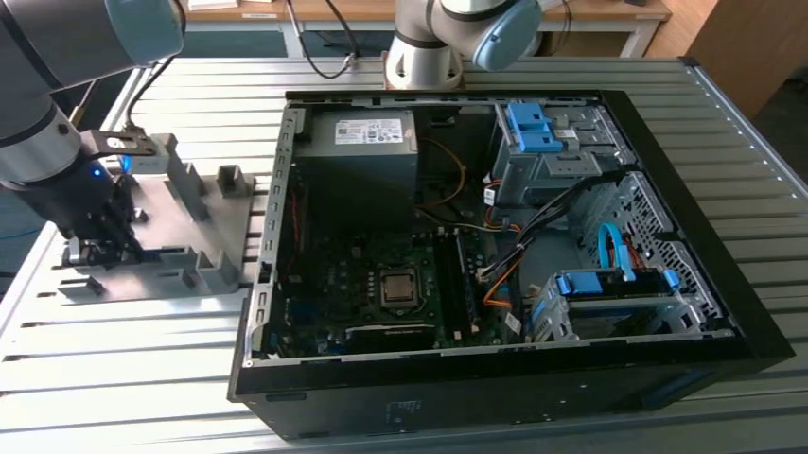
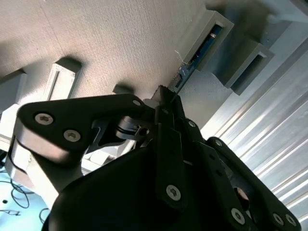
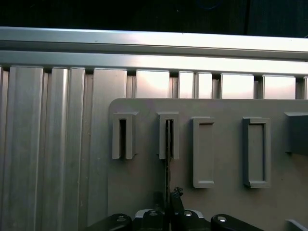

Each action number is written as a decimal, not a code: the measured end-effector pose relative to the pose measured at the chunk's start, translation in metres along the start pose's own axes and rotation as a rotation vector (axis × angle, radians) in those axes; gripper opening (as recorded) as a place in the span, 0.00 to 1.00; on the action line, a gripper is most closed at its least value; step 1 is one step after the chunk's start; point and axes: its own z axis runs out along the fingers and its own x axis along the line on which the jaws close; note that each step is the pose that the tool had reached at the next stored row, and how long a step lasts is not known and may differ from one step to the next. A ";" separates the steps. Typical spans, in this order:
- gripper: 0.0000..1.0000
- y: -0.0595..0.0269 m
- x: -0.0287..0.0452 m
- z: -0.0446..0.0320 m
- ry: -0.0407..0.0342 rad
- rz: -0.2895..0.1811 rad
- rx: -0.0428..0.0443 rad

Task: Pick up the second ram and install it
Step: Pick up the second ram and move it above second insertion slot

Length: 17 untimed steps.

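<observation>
The second ram (image 3: 168,159) stands on edge in a slotted block of the grey fixture plate (image 3: 226,202). It looks like a thin dark line in the first wrist view, and its blue-green board (image 2: 199,53) shows in the second wrist view. My gripper (image 3: 168,198) sits over the ram's free end with its fingers closing around the board (image 2: 167,96) but not yet pressed on it. In the exterior view the gripper (image 1: 101,251) is low over the fixture plate (image 1: 170,236), to the exterior view's left of the open computer case (image 1: 505,104).
The motherboard (image 1: 378,293) lies on the case floor, with memory slots (image 1: 457,279) beside the processor socket. The case also holds cables, a power supply (image 1: 366,142) and blue drive brackets (image 1: 606,284). Upright grey blocks (image 1: 227,180) stand on the plate, and the table is ribbed metal.
</observation>
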 end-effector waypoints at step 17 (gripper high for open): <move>0.14 0.0000 0.0000 0.0003 0.0000 0.000 0.0000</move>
